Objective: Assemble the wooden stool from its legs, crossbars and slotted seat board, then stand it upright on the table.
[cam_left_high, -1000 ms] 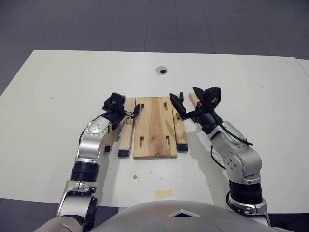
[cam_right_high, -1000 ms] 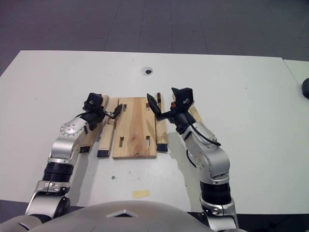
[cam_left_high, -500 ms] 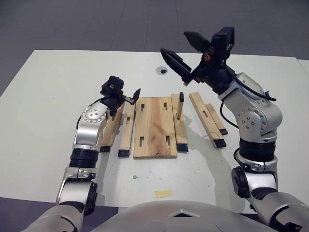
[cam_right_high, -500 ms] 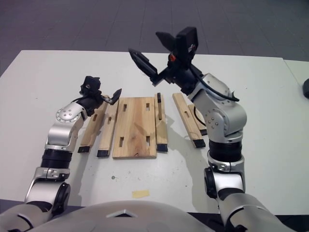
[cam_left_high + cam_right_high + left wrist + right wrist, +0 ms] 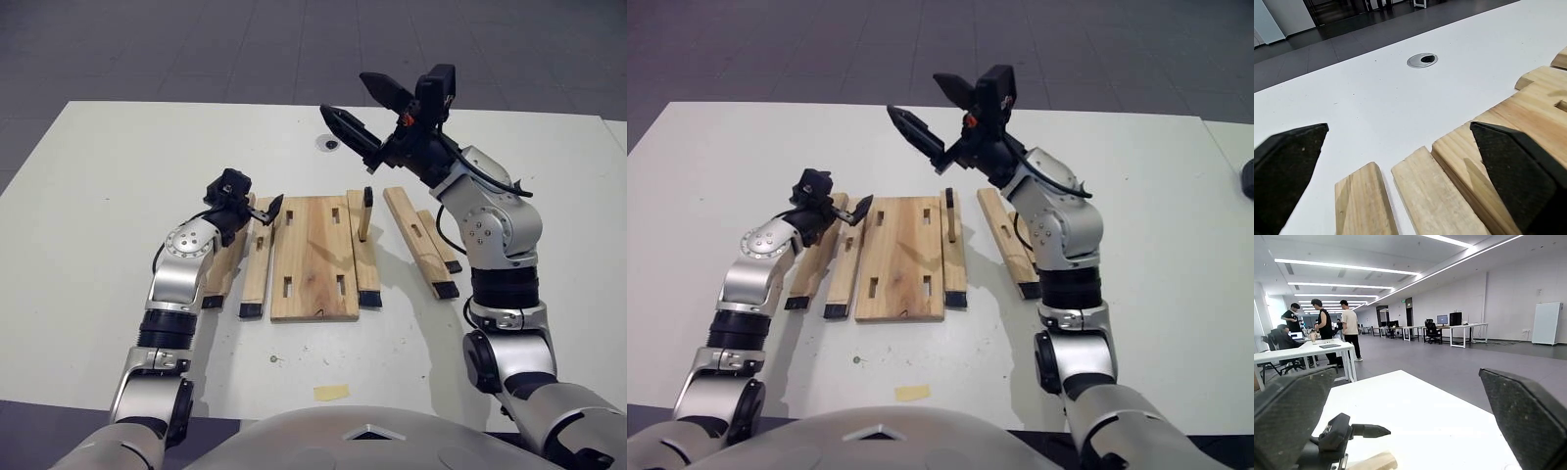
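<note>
No text, number or sign can be read on anything here. The yellowish slip [image 5: 331, 392] lying on the table [image 5: 118, 166] looks blank. A small red-orange spot on the right gripper [image 5: 345, 93] is perhaps a label, too small to make out.

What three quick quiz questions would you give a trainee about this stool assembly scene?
1. True or false: the right hand is shut on a part.
2. The slotted seat board is: A standing upright, B lying flat on the table, C held in the air.
3. How many slots show in the board's upper face?
Key: 1 false, it is open and empty above the table; 2 B; 3 four.
</note>
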Robot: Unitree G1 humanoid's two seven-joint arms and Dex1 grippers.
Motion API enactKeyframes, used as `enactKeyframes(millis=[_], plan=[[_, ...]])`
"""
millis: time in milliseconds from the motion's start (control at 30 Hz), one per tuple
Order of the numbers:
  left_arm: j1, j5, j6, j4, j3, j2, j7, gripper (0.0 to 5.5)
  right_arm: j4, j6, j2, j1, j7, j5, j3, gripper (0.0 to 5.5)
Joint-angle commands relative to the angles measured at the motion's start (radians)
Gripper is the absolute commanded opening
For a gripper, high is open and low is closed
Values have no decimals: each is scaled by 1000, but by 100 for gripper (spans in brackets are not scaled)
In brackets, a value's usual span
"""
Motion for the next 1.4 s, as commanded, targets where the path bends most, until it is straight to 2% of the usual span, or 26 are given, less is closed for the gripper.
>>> enactKeyframes(millis=[33,200,433,600,767,1200,1400], plan=[[32,2,3,-4,2,-10,13,540,-94,15,104,-1,-101,28,15,539],[17,9,0,12,-9,0,-9,540,-73,-18,156,30,-109,-17,83,539],[15,12,-5,17,-3,0,-4,540,-93,-7,128,84,-112,-77,123,539],[55,13,-3,-7,0,-2,9,540,-173,8,90,145,-126,-106,132,539],[69,9,5,-30,-5,-14,21,540,-125,-41,62,166,-113,-166,141,539],[51,10,9,-33,-8,-11,21,540,-126,-40,63,38,-157,-141,46,539],[69,14,5,-15,-11,-16,26,540,-5,-43,50,157,-80,-181,134,539]])
